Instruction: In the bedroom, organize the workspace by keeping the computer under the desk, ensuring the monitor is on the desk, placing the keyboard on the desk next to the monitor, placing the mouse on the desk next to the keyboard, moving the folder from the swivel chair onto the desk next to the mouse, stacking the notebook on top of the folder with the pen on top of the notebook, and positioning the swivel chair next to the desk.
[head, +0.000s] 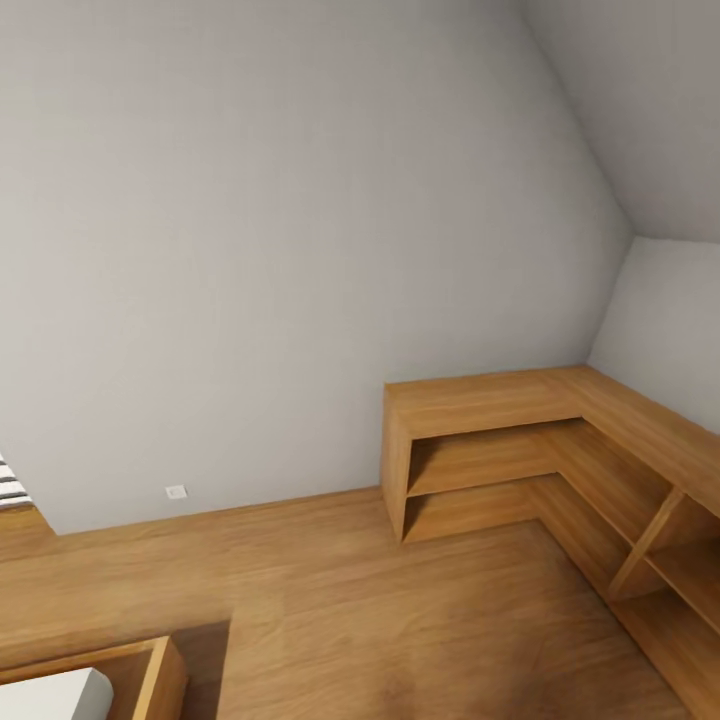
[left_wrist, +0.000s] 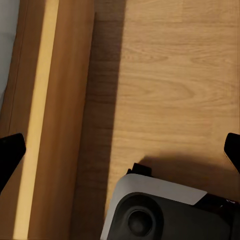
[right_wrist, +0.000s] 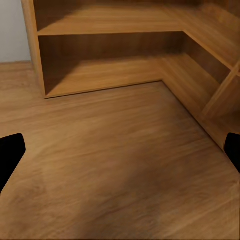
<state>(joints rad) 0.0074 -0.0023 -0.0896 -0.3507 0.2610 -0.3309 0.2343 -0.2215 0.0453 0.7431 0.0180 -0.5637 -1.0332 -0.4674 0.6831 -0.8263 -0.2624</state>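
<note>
The desk, the swivel chair and the other things of the task are out of view. In the left wrist view my left gripper (left_wrist: 120, 150) is open, its black fingertips (left_wrist: 10, 152) far apart over bare wooden floor, with nothing between them. In the right wrist view my right gripper (right_wrist: 120, 155) is open too, its fingertips (right_wrist: 10, 157) spread wide above the floor in front of a light wooden shelf unit (right_wrist: 105, 75). Nothing is held.
An L-shaped low wooden shelf cabinet (head: 520, 400) fills the room corner at the right under a sloped grey wall. A wooden bed frame corner (head: 150, 675) sits at the lower left, beside my base (left_wrist: 165, 210). Open wooden floor (head: 380, 620) lies between.
</note>
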